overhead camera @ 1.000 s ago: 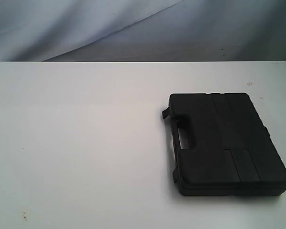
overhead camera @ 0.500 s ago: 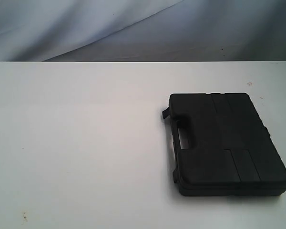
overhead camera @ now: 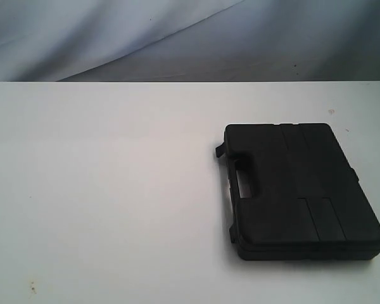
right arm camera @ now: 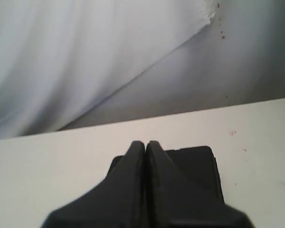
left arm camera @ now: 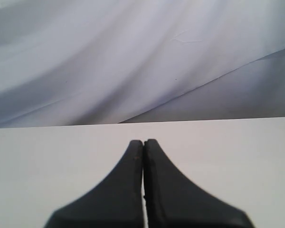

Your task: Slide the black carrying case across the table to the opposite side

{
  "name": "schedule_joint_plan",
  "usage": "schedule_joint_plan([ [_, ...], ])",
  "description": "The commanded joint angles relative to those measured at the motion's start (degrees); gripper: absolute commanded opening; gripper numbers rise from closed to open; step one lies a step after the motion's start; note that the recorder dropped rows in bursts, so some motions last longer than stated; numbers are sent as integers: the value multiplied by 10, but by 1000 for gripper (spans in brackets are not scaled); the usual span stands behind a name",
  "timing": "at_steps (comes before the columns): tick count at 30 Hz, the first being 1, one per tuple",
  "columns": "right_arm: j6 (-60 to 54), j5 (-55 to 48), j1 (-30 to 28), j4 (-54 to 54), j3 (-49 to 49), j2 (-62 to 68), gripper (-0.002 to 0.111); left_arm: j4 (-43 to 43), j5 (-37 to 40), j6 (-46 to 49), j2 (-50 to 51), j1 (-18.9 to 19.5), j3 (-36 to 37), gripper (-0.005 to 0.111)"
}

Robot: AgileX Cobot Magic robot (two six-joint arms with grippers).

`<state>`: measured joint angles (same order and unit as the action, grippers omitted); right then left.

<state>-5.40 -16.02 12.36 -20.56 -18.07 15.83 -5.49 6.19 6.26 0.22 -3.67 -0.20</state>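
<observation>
The black case [overhead camera: 297, 190] lies flat on the right part of the white table [overhead camera: 114, 190], its slot handle [overhead camera: 246, 180] facing the table's middle. Neither arm shows in the exterior view. In the right wrist view my right gripper [right arm camera: 146, 143] is shut and empty, raised in front of the case [right arm camera: 197, 166], whose far edge shows behind the fingers. In the left wrist view my left gripper [left arm camera: 143, 141] is shut too, over bare table [left arm camera: 47, 156], with no case in sight.
A pale wrinkled cloth backdrop [overhead camera: 177, 38] hangs behind the table's far edge. A few tiny dark specks [overhead camera: 31, 288] dot the tabletop near its front left. The case's near right corner sits close to the exterior view's right border.
</observation>
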Motion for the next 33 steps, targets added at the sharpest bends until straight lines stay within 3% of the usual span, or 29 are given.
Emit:
schedule_joint_plan([
  [1,-33,-37,-4,10,-43,98,0,0,-3,0,-2,-3,2,0],
  [10,1,-138,6,53,-160,291,0,0,-3,0,-2,-3,2,0],
  [23,224,-180,217,136,-362,613,0,0,-3,0,-2,-3,2,0],
  [28,262,-213,259,144,-457,736,0,0,-3,0,-2,-3,2,0],
  [33,288,-288,265,156,-542,838,0,0,-3,0,-2,-3,2,0],
])
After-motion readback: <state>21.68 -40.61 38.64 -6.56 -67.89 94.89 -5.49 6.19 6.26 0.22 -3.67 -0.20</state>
